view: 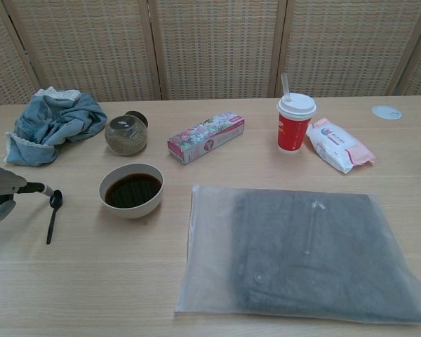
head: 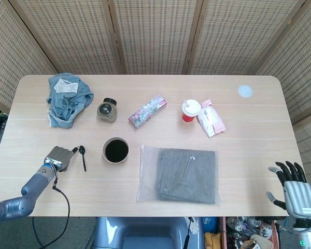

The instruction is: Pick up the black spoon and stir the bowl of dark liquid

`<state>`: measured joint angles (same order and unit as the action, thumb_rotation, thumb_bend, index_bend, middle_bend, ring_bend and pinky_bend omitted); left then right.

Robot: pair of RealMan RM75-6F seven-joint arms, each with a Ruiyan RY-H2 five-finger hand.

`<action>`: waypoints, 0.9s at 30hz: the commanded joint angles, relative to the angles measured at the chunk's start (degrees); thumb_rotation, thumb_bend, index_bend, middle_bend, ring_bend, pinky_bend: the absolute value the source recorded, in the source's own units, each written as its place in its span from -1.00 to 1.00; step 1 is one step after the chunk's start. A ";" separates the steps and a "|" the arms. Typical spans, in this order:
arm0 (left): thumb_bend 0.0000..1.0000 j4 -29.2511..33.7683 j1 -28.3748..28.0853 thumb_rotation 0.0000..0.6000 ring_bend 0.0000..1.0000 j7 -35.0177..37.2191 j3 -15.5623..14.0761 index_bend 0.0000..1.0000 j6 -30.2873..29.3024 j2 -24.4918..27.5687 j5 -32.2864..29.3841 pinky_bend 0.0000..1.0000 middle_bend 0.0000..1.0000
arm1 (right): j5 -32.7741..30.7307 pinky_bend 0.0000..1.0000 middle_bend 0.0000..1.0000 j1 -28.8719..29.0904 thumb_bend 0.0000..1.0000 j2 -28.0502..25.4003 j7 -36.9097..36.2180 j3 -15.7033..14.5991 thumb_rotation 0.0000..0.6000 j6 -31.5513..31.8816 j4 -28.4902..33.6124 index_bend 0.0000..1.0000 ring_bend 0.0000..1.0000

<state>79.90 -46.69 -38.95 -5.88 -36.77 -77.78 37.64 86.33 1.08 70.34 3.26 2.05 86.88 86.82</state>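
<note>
Reaching left robot hand point(head: 60, 156) beside black spoon point(head: 83, 156), fingertip at spoon bowl, grip unclear; right robot hand point(head: 293, 188) fingers spread, empty

The left hand point(head: 60, 156) is reaching low over the table near its front left corner, one finger extended and holding nothing, while the right hand point(head: 293, 188) is held level above the front right corner, fingers spread and empty.

left robot hand point(head: 60, 156) beside black spoon point(head: 83, 157) (bowl point(head: 115, 150) near)
</note>
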 commanded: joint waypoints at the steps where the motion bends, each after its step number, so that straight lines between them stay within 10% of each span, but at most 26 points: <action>1: 0.72 -0.38 -0.65 1.00 0.44 0.24 -0.46 -0.99 0.02 -0.48 -0.39 0.27 0.54 | -0.06 -0.77 -0.46 -0.04 -0.31 -0.05 0.07 0.02 1.00 -0.02 0.07 -0.41 -0.73; 27: 0.72 1.77 -3.28 1.00 0.44 2.25 -2.75 -0.99 -3.73 -1.43 1.19 0.27 0.54 | -0.30 -0.77 -0.44 -0.63 -0.31 -0.09 -0.53 0.23 1.00 0.45 -0.33 -0.41 -0.71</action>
<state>81.37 -50.19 -37.07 -8.65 -40.08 -79.43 38.49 86.02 0.45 70.25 2.74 2.27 87.32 86.49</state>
